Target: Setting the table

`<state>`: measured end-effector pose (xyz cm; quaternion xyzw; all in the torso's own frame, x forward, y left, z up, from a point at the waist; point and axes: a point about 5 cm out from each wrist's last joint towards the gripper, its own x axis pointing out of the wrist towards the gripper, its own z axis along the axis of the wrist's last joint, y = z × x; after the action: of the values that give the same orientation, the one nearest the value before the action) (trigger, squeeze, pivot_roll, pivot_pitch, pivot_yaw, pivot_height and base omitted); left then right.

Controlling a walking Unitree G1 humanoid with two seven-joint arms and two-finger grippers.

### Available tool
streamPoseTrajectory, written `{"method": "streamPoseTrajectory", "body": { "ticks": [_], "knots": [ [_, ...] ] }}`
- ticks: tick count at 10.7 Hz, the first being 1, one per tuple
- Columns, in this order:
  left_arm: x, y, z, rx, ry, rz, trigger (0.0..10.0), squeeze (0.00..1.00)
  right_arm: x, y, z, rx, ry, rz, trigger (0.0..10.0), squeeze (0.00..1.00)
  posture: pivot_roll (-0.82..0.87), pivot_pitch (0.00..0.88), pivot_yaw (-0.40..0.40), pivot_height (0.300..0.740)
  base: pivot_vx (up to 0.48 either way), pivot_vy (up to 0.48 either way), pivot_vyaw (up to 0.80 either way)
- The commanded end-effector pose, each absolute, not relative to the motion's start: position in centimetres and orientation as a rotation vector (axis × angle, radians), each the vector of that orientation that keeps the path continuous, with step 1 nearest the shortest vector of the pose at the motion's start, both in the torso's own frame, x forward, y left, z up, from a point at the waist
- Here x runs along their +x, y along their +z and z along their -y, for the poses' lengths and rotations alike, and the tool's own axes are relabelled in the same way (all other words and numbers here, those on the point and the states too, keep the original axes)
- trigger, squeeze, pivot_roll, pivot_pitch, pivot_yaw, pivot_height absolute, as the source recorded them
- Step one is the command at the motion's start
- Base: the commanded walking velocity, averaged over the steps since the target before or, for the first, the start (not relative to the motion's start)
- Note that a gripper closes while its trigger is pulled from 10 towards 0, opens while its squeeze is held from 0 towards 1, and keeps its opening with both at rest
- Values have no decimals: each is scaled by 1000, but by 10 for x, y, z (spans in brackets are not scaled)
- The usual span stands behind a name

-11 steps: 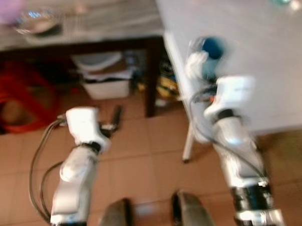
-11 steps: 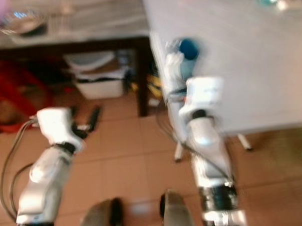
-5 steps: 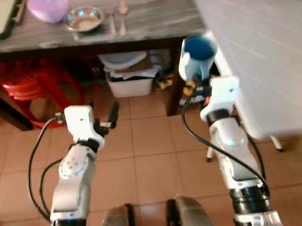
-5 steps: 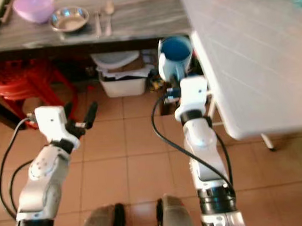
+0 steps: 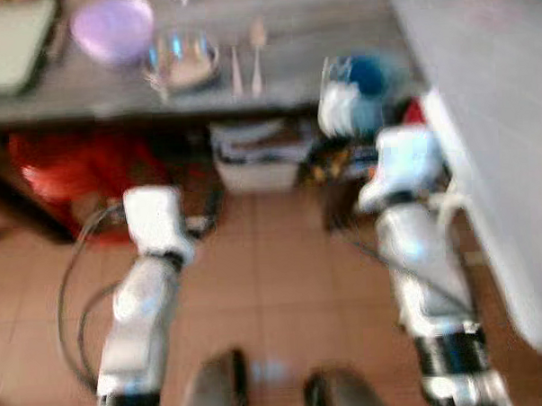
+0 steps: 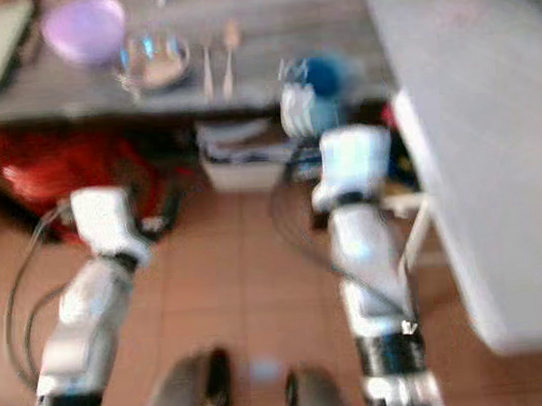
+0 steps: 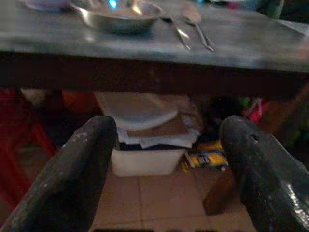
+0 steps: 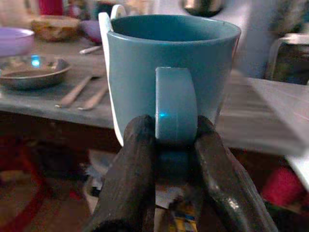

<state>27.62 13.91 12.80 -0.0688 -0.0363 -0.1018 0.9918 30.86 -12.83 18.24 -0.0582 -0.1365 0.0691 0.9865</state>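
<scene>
The right hand (image 8: pixel 166 159) has its two black fingers (image 8: pixel 133 169) pinched tight on the handle of a blue mug (image 8: pixel 171 72), one finger on each side of the loop, and it holds the mug upright in the air. From the head views (both smeared with blur) the mug (image 5: pixel 356 96) hangs out in front of the near edge of the dark wooden table (image 5: pixel 327 39), close to where a pale white table (image 5: pixel 492 112) meets it on the robot's right. I cannot tell whether the mug is over the tabletop or just short of it.

The left hand (image 7: pixel 169 159) is spread wide and holds nothing. Its fingers (image 7: pixel 82 169) frame the shadowed space under the dark table, where a white bin (image 7: pixel 145 154) sits on the tiled floor (image 5: pixel 275 293) stuffed with papers or cloth. The left arm (image 5: pixel 152 262) is held roughly level with the tabletop.

On the dark table lie a metal bowl (image 5: pixel 182 61), a purple bowl (image 5: pixel 112 28) just beside it to the robot's left, and two pieces of cutlery (image 5: pixel 247 60) side by side on the metal bowl's other side, one of them a spoon. A pale green tray or board (image 5: pixel 12 43) sits at the far left of the tabletop. Something red (image 5: pixel 72 171) stands under the table, near the bin (too blurred to name).
</scene>
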Motion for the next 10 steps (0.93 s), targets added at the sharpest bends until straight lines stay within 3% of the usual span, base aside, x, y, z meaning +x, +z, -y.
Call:
{"method": "streamPoseTrajectory", "body": {
  "ticks": [1, 3, 9, 10],
  "knots": [
    [274, 128, -134, -146, -215, 75, 10000, 0, 306, 191, 136, -138, 120, 322, 10000, 0, -56, 204, 9, 740, 480, 0, 606],
    [275, 130, -133, -147, -216, 82, 10000, 0, 306, 190, 137, -141, 110, 319, 10000, 0, -57, 207, 10, 740, 480, 0, 609],
    [277, 143, -135, -180, -192, 130, 10000, 0, 308, 204, 137, -194, 102, 391, 10000, 0, -57, 212, 7, 740, 472, 0, 0],
    [278, 148, -138, -169, -174, 157, 10000, 0, 309, 209, 137, -206, 99, 412, 10000, 0, -55, 215, 4, 740, 0, 0, 0]
  ]
}}
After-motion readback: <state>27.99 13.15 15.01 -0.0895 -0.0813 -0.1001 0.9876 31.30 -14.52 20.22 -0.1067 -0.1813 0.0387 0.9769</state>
